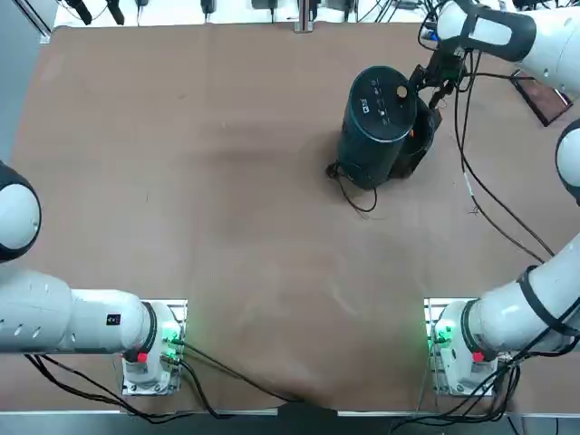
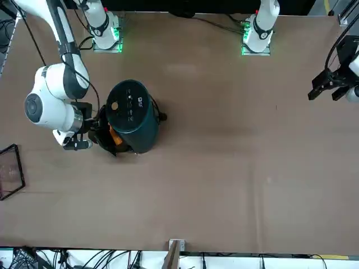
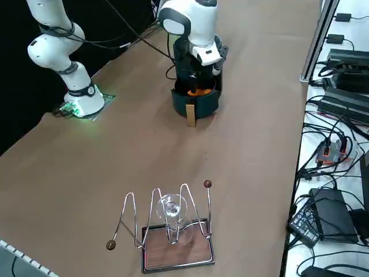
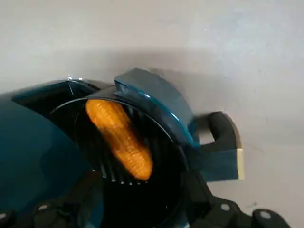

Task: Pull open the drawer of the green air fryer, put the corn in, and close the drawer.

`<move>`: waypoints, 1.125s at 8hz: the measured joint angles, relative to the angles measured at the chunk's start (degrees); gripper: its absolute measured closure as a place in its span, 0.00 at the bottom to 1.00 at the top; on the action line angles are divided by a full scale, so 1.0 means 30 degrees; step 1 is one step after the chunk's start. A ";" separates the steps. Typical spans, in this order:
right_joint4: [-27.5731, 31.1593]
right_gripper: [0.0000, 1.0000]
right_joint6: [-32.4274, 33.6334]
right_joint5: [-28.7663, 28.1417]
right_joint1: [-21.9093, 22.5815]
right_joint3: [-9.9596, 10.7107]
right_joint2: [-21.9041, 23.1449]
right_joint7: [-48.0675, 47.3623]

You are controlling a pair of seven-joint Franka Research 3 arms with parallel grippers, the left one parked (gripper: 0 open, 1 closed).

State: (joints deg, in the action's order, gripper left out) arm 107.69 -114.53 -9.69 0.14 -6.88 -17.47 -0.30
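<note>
The green air fryer (image 1: 376, 122) stands at the far right of the table. Its dark drawer (image 4: 156, 102) is pulled out, handle (image 4: 223, 142) pointing away from the body. The orange-yellow corn (image 4: 119, 137) lies loose inside the drawer's basket, also visible as an orange patch (image 3: 200, 91) in the right side view. My right gripper (image 4: 142, 199) hovers just above the open drawer (image 2: 106, 137), open, its fingers (image 4: 197, 190) spread apart with nothing between them and clear of the corn.
A black cord (image 1: 358, 195) trails from the fryer's base toward the table's middle. A wire rack on a small tray (image 3: 173, 236) holding a glass sits at the table's right edge. The parked left arm stays at its base.
</note>
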 joint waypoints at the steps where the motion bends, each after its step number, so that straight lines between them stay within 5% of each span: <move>1: -0.0680 0.00 0.1109 0.0003 -0.0414 0.0089 0.0013 0.0019; 6: -0.1815 0.00 0.3099 -0.0229 -0.5115 0.0316 -0.0620 -0.1157; 9: -0.1790 0.00 0.2885 -0.1431 -0.6756 0.0320 -0.1649 -0.5144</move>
State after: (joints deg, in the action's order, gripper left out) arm 102.32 -105.87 -13.98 -20.13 -5.92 -22.42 -15.73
